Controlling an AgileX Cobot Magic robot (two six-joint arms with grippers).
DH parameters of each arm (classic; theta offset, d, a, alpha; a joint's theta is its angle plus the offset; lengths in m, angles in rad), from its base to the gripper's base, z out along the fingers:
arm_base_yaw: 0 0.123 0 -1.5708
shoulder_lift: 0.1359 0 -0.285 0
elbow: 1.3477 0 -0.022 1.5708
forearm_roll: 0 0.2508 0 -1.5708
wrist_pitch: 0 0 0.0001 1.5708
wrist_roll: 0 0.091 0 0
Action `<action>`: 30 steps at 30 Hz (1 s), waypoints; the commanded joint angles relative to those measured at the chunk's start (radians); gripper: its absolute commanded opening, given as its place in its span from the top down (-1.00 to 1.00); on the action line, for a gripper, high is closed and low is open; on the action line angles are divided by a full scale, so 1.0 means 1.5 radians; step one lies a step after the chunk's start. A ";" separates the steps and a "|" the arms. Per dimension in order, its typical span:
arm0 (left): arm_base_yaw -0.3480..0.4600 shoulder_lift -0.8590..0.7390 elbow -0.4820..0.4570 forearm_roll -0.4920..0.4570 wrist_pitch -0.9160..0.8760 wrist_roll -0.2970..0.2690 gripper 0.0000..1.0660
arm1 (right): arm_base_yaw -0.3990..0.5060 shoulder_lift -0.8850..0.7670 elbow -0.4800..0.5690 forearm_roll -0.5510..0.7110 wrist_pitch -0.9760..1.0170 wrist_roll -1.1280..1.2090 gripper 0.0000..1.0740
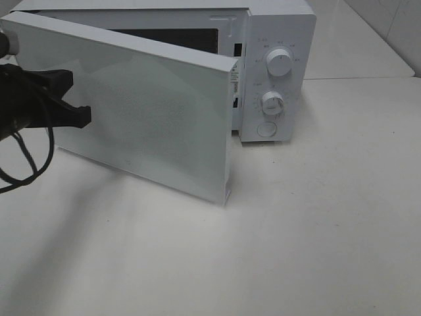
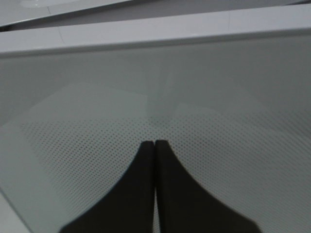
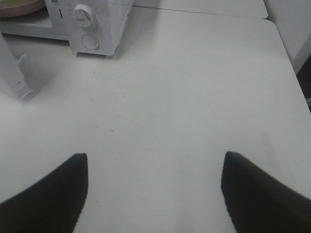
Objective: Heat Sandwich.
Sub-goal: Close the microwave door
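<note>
The white microwave (image 1: 279, 39) stands at the back of the table with its door (image 1: 145, 112) swung part way open. My left gripper (image 1: 82, 115) is shut, with its tips against the outer face of the door. In the left wrist view the closed fingertips (image 2: 154, 143) rest on the door's dotted window (image 2: 194, 97). My right gripper (image 3: 155, 158) is open and empty over the bare table, to the right of the microwave (image 3: 104, 24); it is outside the exterior high view. The sandwich is hidden.
The microwave has two dials (image 1: 279, 64) and a round button (image 1: 266, 128) on its right panel. A pink plate rim (image 3: 17, 7) shows at the microwave's opening. The door's free edge (image 3: 14, 77) juts over the white table (image 1: 316, 230).
</note>
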State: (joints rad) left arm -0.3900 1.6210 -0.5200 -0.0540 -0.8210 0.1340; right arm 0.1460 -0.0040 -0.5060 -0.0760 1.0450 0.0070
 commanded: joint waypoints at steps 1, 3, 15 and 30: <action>-0.027 0.021 -0.030 -0.045 -0.007 0.027 1.00 | -0.004 -0.017 0.001 0.002 -0.008 -0.001 -0.38; -0.041 0.033 -0.043 -0.062 -0.007 0.038 1.00 | -0.004 -0.017 0.001 0.002 -0.008 -0.001 -0.38; -0.089 0.090 -0.127 -0.094 0.016 0.049 1.00 | -0.004 -0.017 0.001 0.002 -0.008 -0.001 -0.38; -0.147 0.175 -0.272 -0.101 0.073 0.049 1.00 | -0.004 -0.017 0.001 0.002 -0.008 -0.001 -0.38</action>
State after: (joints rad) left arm -0.5990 1.8670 -0.8870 -0.1970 -0.7250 0.2080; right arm 0.1460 -0.0040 -0.5060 -0.0760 1.0450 0.0070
